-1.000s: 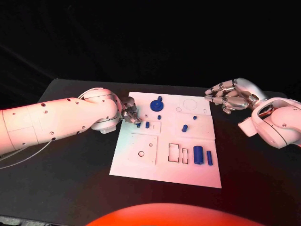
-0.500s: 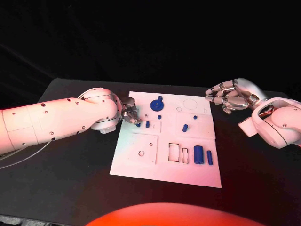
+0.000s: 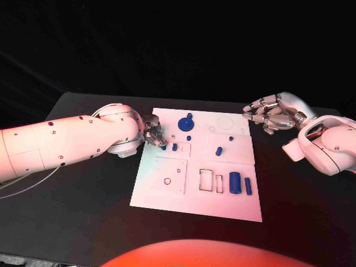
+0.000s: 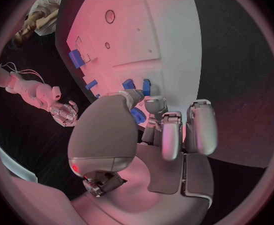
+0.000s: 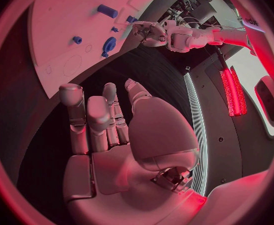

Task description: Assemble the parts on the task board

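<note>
left silver many-fingered hand (image 3: 154, 135) at white rectangular task board (image 3: 196, 192) left edge, fingers curled, apparently pinching small blue part (image 4: 137, 116). right silver hand (image 3: 271, 116) hovers off board's far right corner, fingers apart, holding nothing.

The room is dark and the far background is black. A red-pink light falls on the near side of the scene. It tints the left arm (image 3: 58, 142) and the near edge of the task board (image 3: 196, 207). The board's far part looks whiter. The wrist pictures are round and bend straight edges near the rim. The head view is sharp.
</note>
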